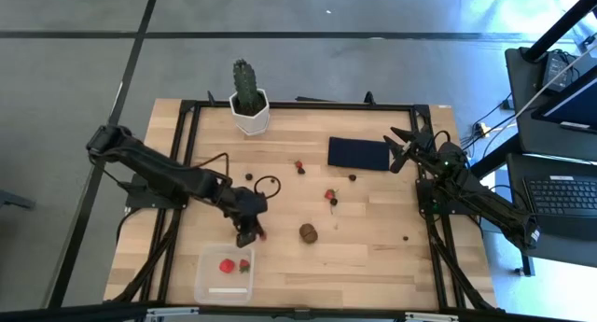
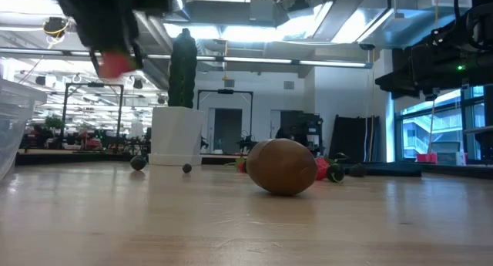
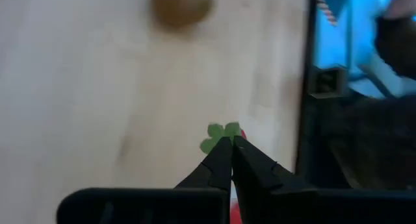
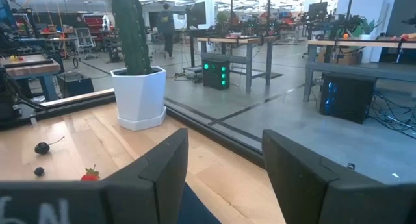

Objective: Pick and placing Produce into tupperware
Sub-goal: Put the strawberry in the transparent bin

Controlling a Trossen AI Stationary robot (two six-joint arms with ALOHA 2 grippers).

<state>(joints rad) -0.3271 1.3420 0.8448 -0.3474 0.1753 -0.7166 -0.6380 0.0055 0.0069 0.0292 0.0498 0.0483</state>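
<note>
**Left gripper lifts a strawberry beside the clear box**

The left gripper [image 1: 248,232] is clenched on a small red strawberry with green leaves [image 3: 224,134], held above the wooden table [image 1: 373,257] just beside the clear square plastic tupperware [image 1: 209,283], which holds two red fruits. The brown oval kiwi [image 1: 308,233] lies nearby. The right gripper [image 1: 399,147] waits, fingers apart, over the flat navy rectangle [image 1: 357,152].
</note>
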